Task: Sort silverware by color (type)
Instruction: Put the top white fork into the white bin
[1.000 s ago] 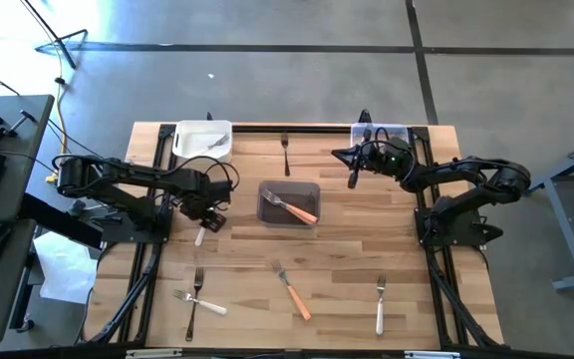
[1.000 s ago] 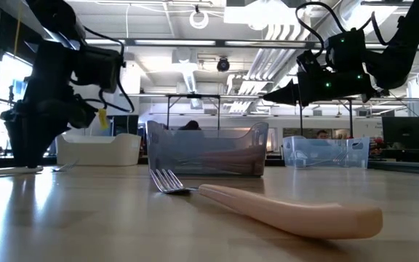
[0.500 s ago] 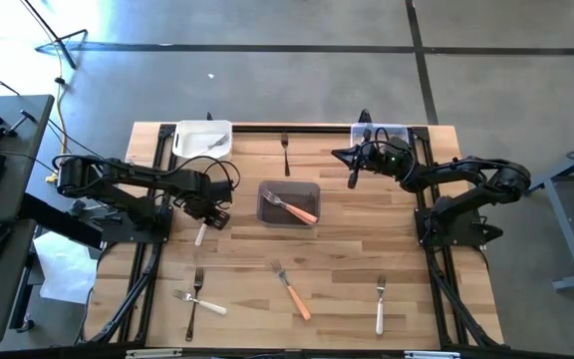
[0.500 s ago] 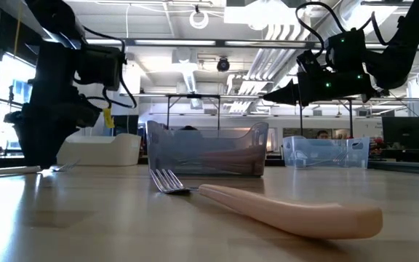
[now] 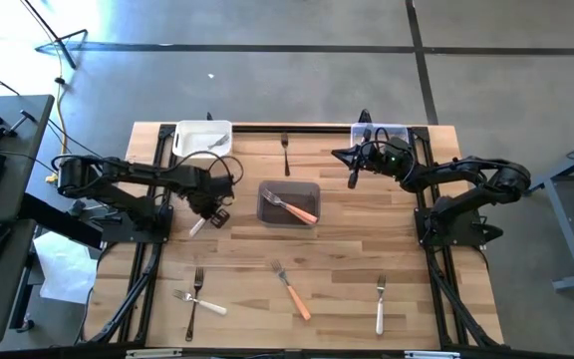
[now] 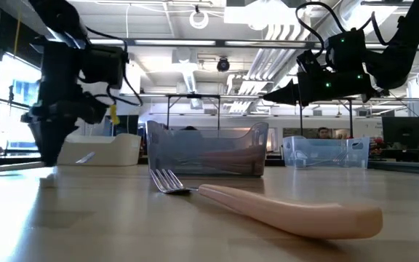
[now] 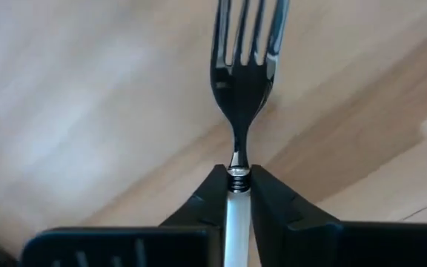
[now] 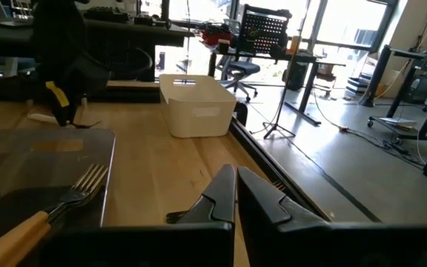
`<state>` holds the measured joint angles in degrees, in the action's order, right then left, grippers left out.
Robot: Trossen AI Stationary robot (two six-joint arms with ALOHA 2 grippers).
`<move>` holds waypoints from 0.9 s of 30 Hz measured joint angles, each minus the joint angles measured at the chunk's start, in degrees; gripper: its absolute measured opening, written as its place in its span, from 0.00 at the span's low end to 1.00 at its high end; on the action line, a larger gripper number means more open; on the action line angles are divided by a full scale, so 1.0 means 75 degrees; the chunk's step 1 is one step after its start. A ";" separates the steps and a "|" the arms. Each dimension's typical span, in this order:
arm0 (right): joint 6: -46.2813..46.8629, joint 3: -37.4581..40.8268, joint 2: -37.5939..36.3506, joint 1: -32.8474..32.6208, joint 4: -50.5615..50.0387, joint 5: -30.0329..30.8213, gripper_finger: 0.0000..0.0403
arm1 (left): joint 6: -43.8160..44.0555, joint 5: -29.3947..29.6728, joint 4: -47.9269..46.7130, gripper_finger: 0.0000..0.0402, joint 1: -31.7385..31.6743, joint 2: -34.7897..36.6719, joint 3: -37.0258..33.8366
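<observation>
White-handled fork is sitting clenched in the left claw in the high view, between the white tub and the dark centre tub. A second ago the claw was just as low over the left side of the worktop; it is now drawing in towards the white tub, which suggests the fork is on its way to join the white one already lying there. The right claw is hanging unchanged near the clear tub, fingers pressed together on nothing. Five forks are waiting loose: a black one at the far edge, two crossed ones at near left, an orange one near the middle and a white one at near right.

Seen from the low view, the left arm is standing closer to the white tub than before, with the fork's tines just off the wood, though that is hard to judge there. The orange fork is filling the foreground.

From the left wrist view, the fingers are gripping the white handle just behind its metal collar. The fork's long axis is running straight out from the claw, tines leading.

The right wrist view is showing an orange fork in the dark tub and its own fingers closed.
</observation>
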<state>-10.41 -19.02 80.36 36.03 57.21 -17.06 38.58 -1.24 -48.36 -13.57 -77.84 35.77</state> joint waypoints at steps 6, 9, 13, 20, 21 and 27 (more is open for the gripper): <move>0.0006 0.0000 0.0000 0.0000 0.0000 0.0002 0.00 | -0.1368 -0.0101 -0.0530 0.03 -0.0819 -0.0002 0.0497; 0.0009 0.0000 0.0000 0.0000 -0.0001 0.0003 0.00 | -0.2140 -0.0006 -0.0912 0.03 -0.1247 0.0000 0.0943; 0.0009 0.0000 0.0000 0.0000 -0.0003 0.0003 0.00 | -0.3134 0.0308 -0.1362 0.03 -0.1828 0.0009 0.1737; 0.0007 0.0000 0.0000 0.0000 -0.0003 0.0001 0.00 | -0.5259 0.0897 -0.2335 0.02 -0.3252 0.0009 0.3215; 0.0009 0.0000 0.0000 0.0000 -0.0003 0.0001 0.00 | -0.5535 0.1020 -0.2340 0.01 -0.3479 0.0009 0.3381; 0.0009 0.0000 0.0000 0.0000 -0.0001 0.0000 0.00 | -0.7379 0.1798 -0.2265 0.01 -0.4558 -0.0162 0.3966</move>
<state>-10.35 -19.03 80.36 36.03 57.21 -17.06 -16.76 12.24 -65.34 -47.76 -79.06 65.52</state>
